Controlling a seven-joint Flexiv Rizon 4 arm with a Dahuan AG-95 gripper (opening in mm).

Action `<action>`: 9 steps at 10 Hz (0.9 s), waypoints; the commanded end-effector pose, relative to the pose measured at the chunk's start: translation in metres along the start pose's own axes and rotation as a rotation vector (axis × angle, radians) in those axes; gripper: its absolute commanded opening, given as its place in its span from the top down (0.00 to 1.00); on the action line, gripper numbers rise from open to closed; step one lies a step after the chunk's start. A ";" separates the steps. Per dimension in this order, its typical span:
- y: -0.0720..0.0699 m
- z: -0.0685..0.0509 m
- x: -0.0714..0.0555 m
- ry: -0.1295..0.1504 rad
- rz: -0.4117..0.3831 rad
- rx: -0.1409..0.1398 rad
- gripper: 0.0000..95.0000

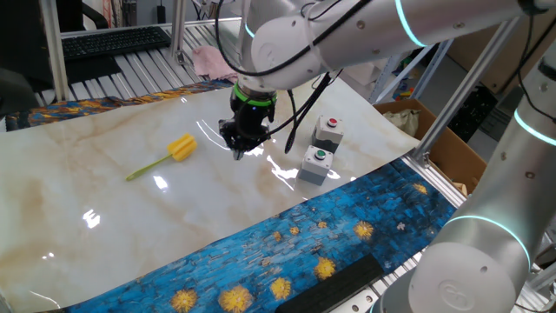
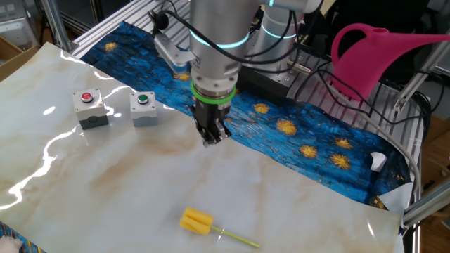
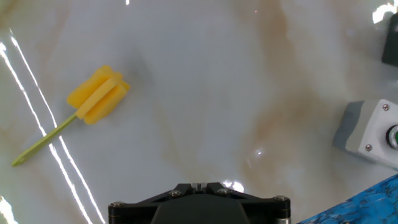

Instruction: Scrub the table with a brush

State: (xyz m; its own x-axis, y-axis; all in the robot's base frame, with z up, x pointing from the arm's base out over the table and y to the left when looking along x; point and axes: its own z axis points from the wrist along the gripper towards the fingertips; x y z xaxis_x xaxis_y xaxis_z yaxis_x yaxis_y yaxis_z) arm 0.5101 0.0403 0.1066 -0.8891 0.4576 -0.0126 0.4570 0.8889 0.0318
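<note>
The brush (image 1: 170, 155) lies flat on the surface (image 1: 104, 200), its stubby yellow bristle head resting on the glossy marble and its thin yellow-green stick handle pointing away from the head. Nothing touches it.

The claw (image 1: 241, 144) hangs point-down above the surface, roughly between the brush and the two grey button boxes. It carries nothing. In both fixed views its dark fingers look drawn close together at the tip, but they are small and shadowed — I cannot tell for certain whether they meet. In the hand view only the black base of the hand shows at the bottom edge; the fingertips are out of sight.

The box with the green button (image 1: 318, 164) sits just beside the box with the red button (image 1: 328, 131), both standing on the marble near the blue cloth with yellow flowers (image 1: 287, 248) that borders the surface. A pink watering can (image 2: 380, 53) stands off the surface — behind the arm in the other fixed view.
</note>
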 end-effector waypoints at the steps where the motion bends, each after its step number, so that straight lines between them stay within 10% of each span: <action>1: 0.007 0.006 0.004 -0.004 0.020 0.006 1.00; 9: 0.043 0.017 0.006 -0.001 0.133 0.037 1.00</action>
State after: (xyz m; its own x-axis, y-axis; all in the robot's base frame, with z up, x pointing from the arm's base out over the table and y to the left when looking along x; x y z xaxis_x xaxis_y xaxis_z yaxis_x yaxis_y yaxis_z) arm 0.5258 0.0820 0.0901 -0.8210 0.5707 -0.0133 0.5708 0.8211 -0.0044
